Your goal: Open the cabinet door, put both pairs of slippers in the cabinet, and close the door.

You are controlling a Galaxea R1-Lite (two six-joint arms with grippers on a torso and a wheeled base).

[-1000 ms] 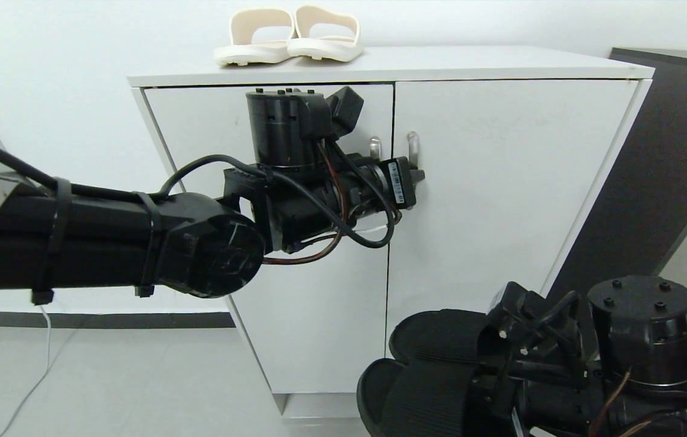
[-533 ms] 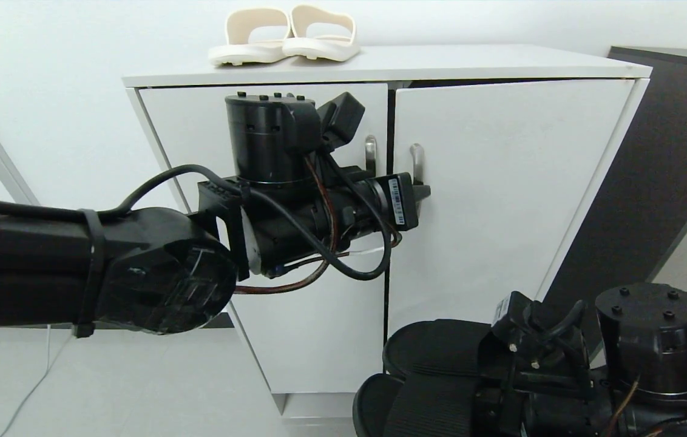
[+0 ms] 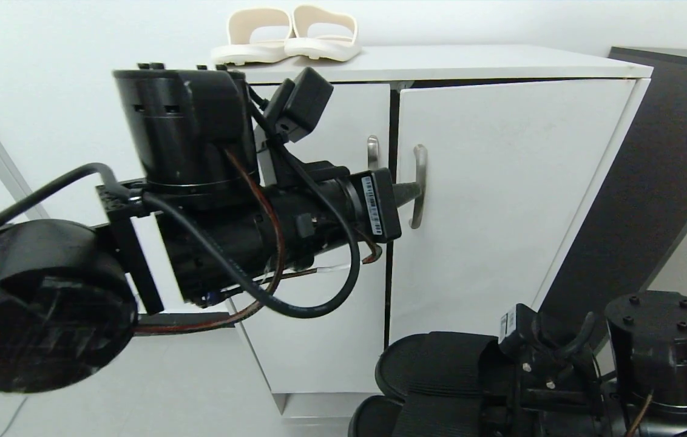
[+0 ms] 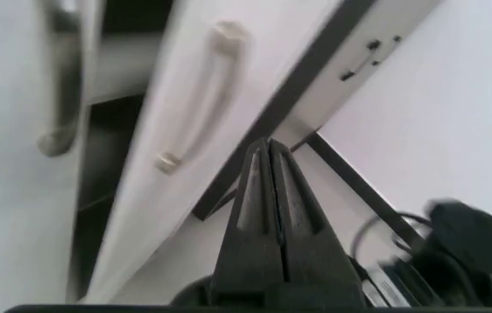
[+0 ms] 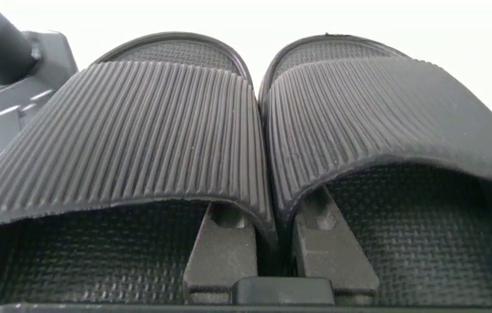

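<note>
The white cabinet has two doors. Its right door stands slightly ajar, with a dark gap beside the left door. My left gripper is shut, and its tip sits at the right door's metal handle. In the left wrist view the closed fingers point past the handle near the door's edge. A cream pair of slippers rests on the cabinet top. My right gripper is shut on the black slippers, low in front of the cabinet, with one finger under each strap.
A dark panel stands right of the cabinet. A pale wall and grey floor lie to the left. The left door's handle sits close to the right one.
My left arm has pulled back toward the camera with its tip at the handle. The right door has swung slightly open. The black slippers sit lower in the picture.
</note>
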